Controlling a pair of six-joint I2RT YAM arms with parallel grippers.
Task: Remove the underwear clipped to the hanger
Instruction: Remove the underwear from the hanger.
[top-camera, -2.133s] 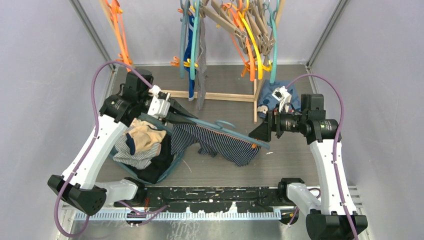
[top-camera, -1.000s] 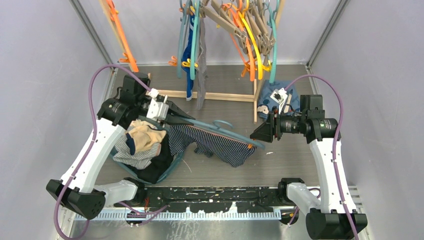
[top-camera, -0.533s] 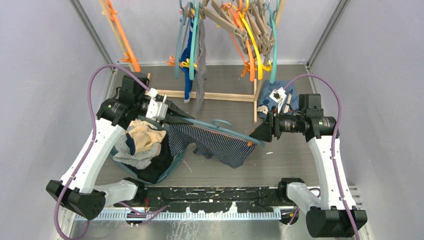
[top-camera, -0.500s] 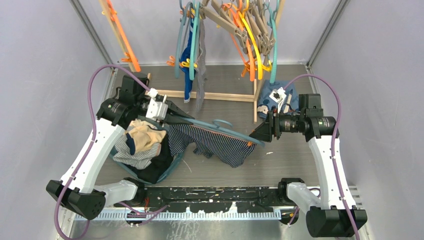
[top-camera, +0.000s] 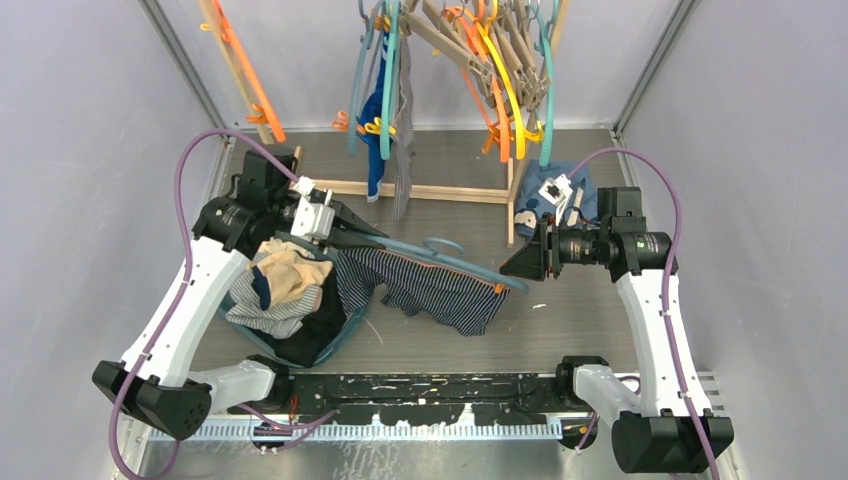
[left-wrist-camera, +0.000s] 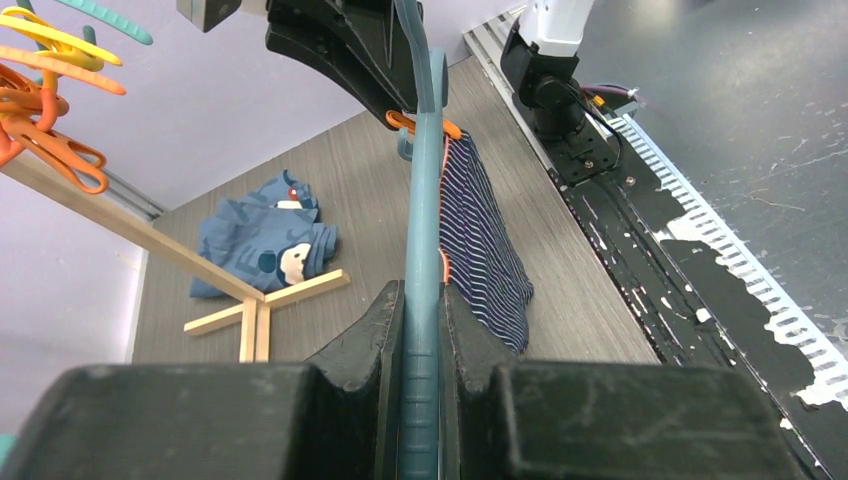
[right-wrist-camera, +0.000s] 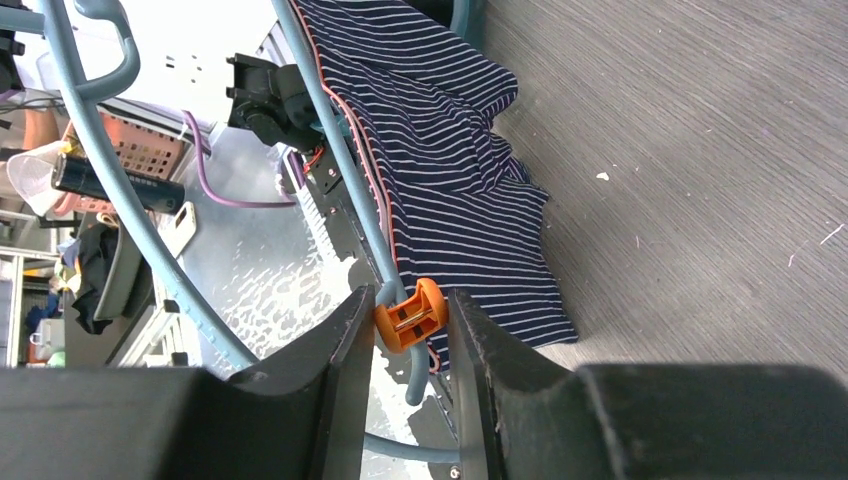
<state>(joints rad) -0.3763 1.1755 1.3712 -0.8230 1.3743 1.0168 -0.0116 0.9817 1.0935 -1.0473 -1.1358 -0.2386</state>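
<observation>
Underwear on nearest hanger: one pair

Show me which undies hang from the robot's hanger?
The navy pinstriped pair, clipped to the teal hanger. The other pairs lie heaped in the bin or hang on the rack.

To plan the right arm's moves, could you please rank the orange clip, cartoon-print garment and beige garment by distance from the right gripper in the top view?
1. orange clip: between the right gripper's jaws.
2. cartoon-print garment: close behind it, at right rear.
3. beige garment: far across, on the left.
</observation>
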